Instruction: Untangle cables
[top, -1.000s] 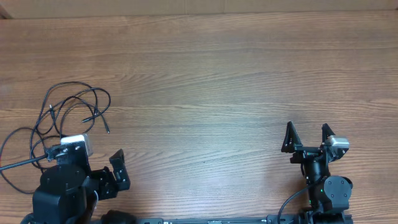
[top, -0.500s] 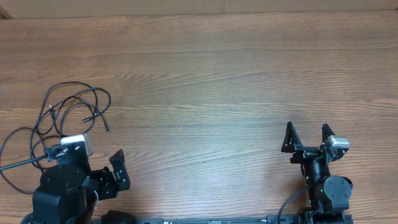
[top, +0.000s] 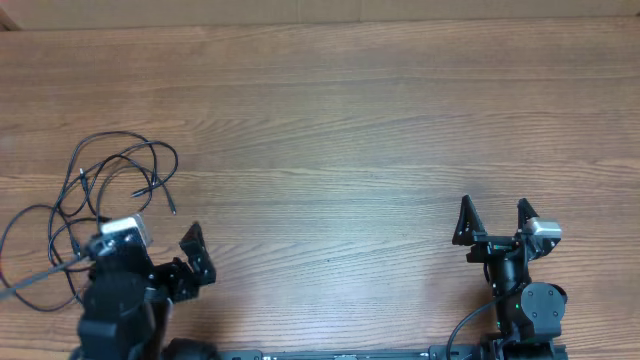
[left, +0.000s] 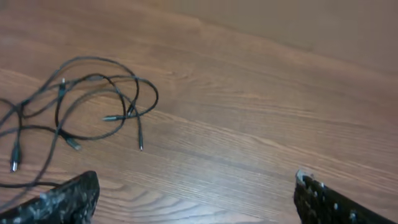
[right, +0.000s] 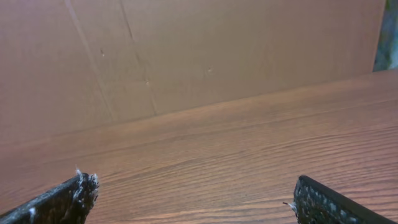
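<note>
The cables (top: 128, 160) are thin black cords with small silver plug tips, lying in loose overlapping loops on the wooden table (top: 350, 130) at the left. They also show at the upper left of the left wrist view (left: 118, 93). My left gripper (top: 165, 252) is open and empty, just below and right of the loops, not touching them; both its fingertips frame bare wood in the left wrist view (left: 196, 186). My right gripper (top: 495, 220) is open and empty at the right front, far from the cables; its own view (right: 196, 190) shows bare wood.
A brown cardboard wall (right: 217, 56) stands along the table's far edge. One cable loop (top: 15, 240) reaches the table's left edge beside the left arm. The arm bases sit at the front edge.
My left arm has shifted a little forward, its finger now higher in the overhead view. The cables and the right arm have not moved.
</note>
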